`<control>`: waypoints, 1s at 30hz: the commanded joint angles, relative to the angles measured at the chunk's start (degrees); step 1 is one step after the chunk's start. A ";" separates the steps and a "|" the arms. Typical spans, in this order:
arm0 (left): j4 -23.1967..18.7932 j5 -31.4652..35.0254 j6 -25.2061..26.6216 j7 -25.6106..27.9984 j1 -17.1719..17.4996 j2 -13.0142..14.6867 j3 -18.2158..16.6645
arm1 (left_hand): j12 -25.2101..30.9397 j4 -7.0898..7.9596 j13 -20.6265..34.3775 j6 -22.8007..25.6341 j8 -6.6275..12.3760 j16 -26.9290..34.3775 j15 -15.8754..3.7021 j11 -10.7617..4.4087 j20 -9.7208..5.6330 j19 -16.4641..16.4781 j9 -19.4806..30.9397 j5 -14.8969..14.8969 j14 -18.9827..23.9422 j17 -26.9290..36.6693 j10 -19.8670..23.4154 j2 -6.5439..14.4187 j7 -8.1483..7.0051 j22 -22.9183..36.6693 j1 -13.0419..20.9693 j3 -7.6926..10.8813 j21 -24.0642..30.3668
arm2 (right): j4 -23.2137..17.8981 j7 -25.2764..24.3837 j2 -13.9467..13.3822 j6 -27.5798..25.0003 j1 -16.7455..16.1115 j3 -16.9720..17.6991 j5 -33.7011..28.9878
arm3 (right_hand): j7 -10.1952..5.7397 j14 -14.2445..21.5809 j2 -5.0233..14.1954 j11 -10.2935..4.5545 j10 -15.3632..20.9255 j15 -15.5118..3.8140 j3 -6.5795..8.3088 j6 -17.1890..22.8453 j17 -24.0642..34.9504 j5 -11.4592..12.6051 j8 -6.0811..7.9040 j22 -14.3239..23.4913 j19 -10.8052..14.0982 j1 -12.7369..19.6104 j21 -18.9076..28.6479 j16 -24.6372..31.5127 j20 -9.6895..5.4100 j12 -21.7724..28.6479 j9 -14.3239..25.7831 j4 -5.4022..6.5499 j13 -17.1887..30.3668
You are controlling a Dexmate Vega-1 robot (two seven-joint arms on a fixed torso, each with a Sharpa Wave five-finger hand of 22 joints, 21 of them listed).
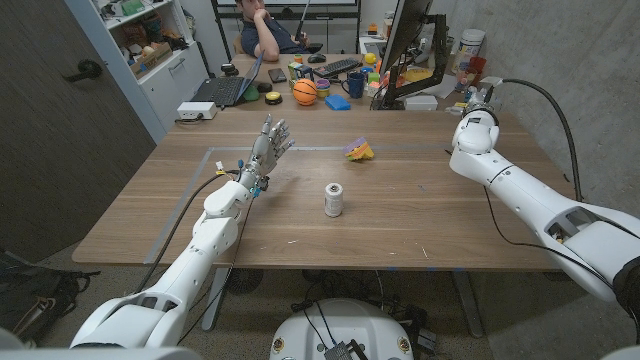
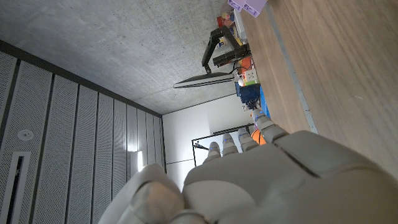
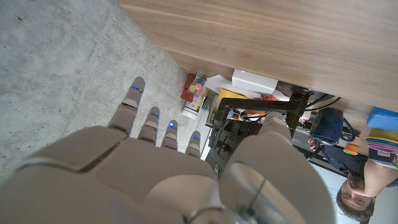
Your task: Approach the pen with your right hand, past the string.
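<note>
Wooden desk (image 1: 400,215) holds a can (image 1: 333,199), but I cannot find pen or string, so the right robot hand (image 3: 161,174), fingers spread and empty beside the desk's far right edge, should advance slowly.

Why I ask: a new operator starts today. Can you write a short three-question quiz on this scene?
1. True or false: the left hand holds the can.
2. Multiple choice: what lies beyond the can, farther from the robot? A) a purple and yellow object B) a dinner plate C) a pair of scissors
3. Fill in: in its own wrist view, the right hand has its fingers spread and holds ____.

Key: 1 false, the hand is raised with fingers apart, away from the can; 2 A; 3 nothing.
</note>
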 commanded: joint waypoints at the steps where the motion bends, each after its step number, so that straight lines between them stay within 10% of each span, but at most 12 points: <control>1: 1.15 -0.15 -0.37 -0.56 -0.56 -0.13 0.08 | 0.30 -0.07 0.15 -1.04 0.42 0.32 -0.08 -0.41 0.62 0.07 0.11 0.33 0.19 0.13 0.04 2.46 0.32 0.14 0.26 -0.36 0.11 | 2.91 1.56 -0.16 -0.42 1.83 -2.28 2.48 | -0.10 1.39 0.20 -0.28 1.19 -0.02 -0.05 1.28 -0.08 0.63 0.52 0.03 1.55 1.22 0.10 0.63 0.03 0.48 0.19 -0.66 -0.06; 30: 0.17 0.21 0.21 0.26 0.22 -0.28 0.43 | 0.27 -0.14 0.15 -1.06 0.40 0.28 0.02 -0.38 0.66 0.09 0.11 0.49 0.17 0.13 0.06 2.04 0.41 0.11 0.29 -1.33 0.06 | 7.20 11.65 -1.41 -2.22 5.55 -8.19 5.59 | -0.18 6.36 0.87 -1.59 5.43 -2.29 -0.71 7.56 -0.15 2.52 0.86 -0.17 8.26 5.91 -0.76 0.32 0.03 0.63 0.14 -2.11 -0.16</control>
